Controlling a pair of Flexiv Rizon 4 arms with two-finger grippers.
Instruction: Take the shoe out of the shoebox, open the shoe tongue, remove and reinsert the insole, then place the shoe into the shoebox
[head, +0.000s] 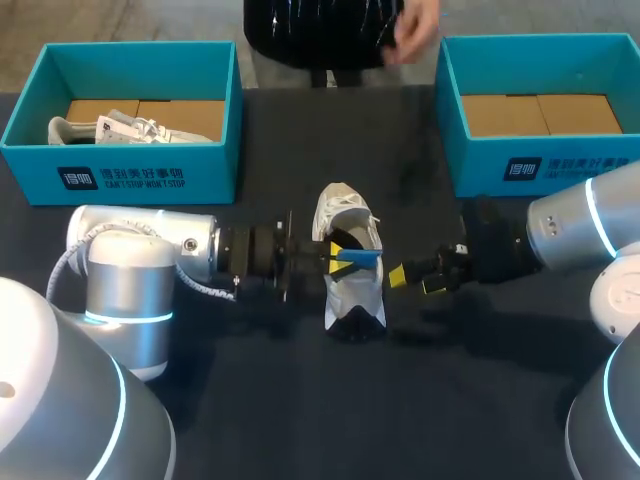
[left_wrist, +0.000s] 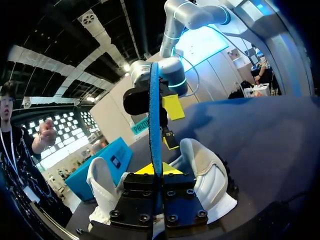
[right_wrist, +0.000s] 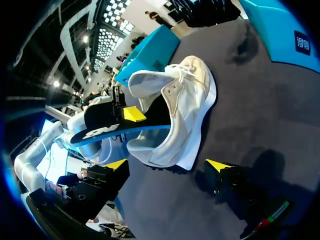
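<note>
1. Left tool (head: 331, 258) is clamped on the blue insole (head: 360, 256), fingers on its flat faces around mid-length. The far end pokes into the mouth of the shoe (head: 352, 300).
2. Right tool (head: 416, 279) is spread wide and holds nothing. It sits just beside the shoe. In the right wrist view the shoe lies ahead of its fingers, not pinched.
3. The shoe is free mid-desk, between the left shoebox (head: 130, 172) and the right shoebox (head: 545, 165), and out of both.
4. Risk: nothing pins the shoe, so pushing the insole in could shove or tip it instead of seating the insole.
5. Risk: the insole looks thin and bendy. Driven in at an angle, it may fold or catch on the edge of the opening and sit bunched.
6. Risk: both tools are close at the shoe, so they could clash if the right one closes in while the left pushes.
7. The desk (head: 300, 410) is dark and matte. It probably gives some friction but no real hold.
8. Room: the left shoebox already holds another white shoe (head: 110, 128). The right shoebox shows only its cardboard floor, so there is space there.
</note>
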